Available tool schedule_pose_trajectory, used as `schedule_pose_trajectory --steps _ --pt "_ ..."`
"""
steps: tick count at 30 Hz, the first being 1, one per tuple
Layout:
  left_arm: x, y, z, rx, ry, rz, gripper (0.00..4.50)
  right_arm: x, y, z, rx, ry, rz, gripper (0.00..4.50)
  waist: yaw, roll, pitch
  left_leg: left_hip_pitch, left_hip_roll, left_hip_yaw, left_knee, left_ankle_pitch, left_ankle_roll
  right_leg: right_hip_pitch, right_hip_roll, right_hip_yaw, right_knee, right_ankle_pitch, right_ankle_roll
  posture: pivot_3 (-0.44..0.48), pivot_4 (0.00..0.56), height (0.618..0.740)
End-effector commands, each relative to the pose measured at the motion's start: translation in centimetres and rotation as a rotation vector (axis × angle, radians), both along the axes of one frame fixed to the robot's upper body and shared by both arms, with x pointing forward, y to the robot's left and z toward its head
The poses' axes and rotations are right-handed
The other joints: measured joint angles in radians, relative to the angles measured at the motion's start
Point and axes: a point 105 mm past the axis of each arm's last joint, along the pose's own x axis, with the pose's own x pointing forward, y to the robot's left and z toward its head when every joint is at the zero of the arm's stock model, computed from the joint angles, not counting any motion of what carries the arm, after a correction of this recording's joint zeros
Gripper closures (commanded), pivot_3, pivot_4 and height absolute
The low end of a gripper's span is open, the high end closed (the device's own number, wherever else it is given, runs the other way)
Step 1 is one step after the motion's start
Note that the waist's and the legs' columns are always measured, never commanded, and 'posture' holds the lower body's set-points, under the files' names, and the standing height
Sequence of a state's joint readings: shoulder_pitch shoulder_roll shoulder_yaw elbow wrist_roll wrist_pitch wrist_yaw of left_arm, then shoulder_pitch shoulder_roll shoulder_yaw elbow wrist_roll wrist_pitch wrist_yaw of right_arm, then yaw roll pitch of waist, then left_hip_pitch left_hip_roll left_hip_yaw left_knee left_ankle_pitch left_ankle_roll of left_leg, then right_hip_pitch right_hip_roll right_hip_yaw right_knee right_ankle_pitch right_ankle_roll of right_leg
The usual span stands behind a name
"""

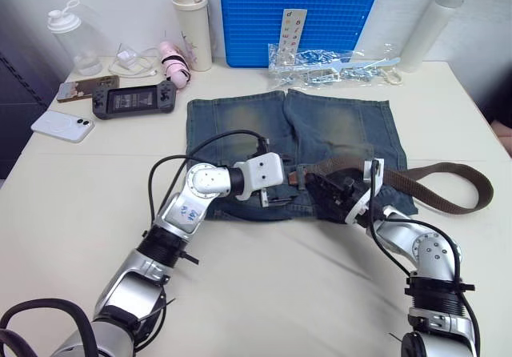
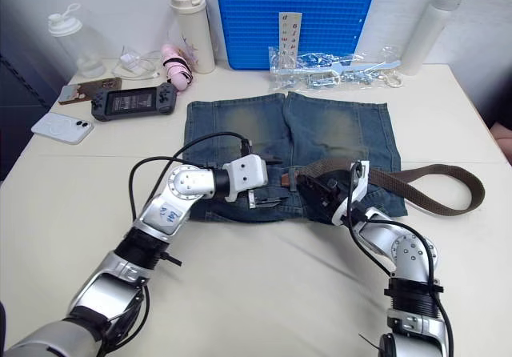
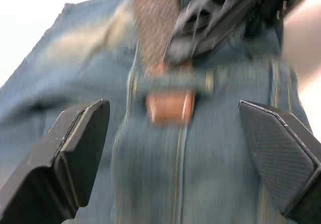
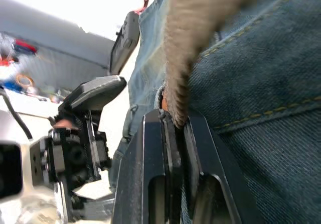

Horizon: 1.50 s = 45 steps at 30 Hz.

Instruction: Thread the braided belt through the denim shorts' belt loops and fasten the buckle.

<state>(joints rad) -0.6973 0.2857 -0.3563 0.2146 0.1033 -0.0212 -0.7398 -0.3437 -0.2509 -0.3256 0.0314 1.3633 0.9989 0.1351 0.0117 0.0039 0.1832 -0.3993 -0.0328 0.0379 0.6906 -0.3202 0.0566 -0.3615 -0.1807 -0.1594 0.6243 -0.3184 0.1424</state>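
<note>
feeding the braided belt (image 1: 416,182) tip under one of the belt loops (image 3: 173,81); other loops and buckling remain.
our right gripper (image 4: 173,128) pinches the strap at the shorts' 6 o'clock; our left gripper (image 3: 175,143) gapes wide.

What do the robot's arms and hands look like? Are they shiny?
Yes! Both arms are shiny silver metal with round joints and black rings. Black cables loop along them. The left gripper has two black wedge-shaped fingers with a bumpy texture on their pads. The right gripper has black fingers too, on a white wrist block.

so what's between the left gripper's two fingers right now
In the left wrist view, the braided belt's reddish leather tip poking through a belt loop on the denim shorts.
</note>
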Motion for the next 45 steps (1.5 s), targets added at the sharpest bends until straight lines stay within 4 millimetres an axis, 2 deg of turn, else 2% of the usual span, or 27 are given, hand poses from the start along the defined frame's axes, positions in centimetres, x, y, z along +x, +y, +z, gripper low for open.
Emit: schedule_pose_trajectory --steps 1,9,20,28,33,45 --pt "0.4 -0.5 0.6 0.024 -0.124 0.002 0.05 -1.0 1.7 -1.9 -0.005 0.103 0.061 4.50 -0.005 0.000 0.000 0.000 0.000 0.000 -0.001 0.000 0.000 0.000 0.000 0.000 0.000 0.000 0.000 0.000 0.150 0.689" --pt "1.7 0.4 0.5 0.073 -0.254 0.073 0.05 -1.7 2.0 -2.1 -0.012 0.119 0.063 4.50 -0.010 0.000 -0.001 0.002 0.000 0.000 -0.004 0.000 0.000 0.000 0.000 0.000 0.000 0.000 0.000 0.000 0.150 0.689" --pt "0.8 3.6 2.7 0.058 -0.336 0.051 0.05 -1.7 1.2 -1.9 -0.021 0.116 0.049 4.50 -0.013 0.000 -0.001 0.003 0.000 0.001 -0.006 0.000 -0.001 0.000 0.000 0.001 0.000 0.000 0.000 0.000 0.150 0.689" --pt "1.1 2.2 1.4 0.095 -0.340 0.053 0.05 -1.5 1.7 -1.9 -0.026 0.116 0.065 4.50 -0.010 -0.002 -0.002 0.005 -0.001 0.000 -0.006 0.000 0.000 0.002 -0.001 0.001 0.000 0.000 0.000 0.000 0.150 0.689" --pt "0.8 2.2 0.5 0.151 -0.342 0.021 0.05 -1.4 1.3 -1.9 -0.028 0.116 0.052 4.50 -0.010 -0.002 -0.002 0.006 -0.001 0.000 -0.007 0.000 -0.001 0.001 -0.001 0.000 0.000 0.000 0.000 0.000 0.150 0.689" --pt "-0.1 2.1 0.4 0.153 -0.321 -0.026 0.05 -1.1 1.1 -2.0 -0.026 0.118 0.035 4.50 -0.011 -0.002 -0.002 0.007 -0.001 0.000 -0.007 0.000 -0.001 0.002 -0.001 0.001 0.000 0.000 0.000 0.000 0.150 0.689"
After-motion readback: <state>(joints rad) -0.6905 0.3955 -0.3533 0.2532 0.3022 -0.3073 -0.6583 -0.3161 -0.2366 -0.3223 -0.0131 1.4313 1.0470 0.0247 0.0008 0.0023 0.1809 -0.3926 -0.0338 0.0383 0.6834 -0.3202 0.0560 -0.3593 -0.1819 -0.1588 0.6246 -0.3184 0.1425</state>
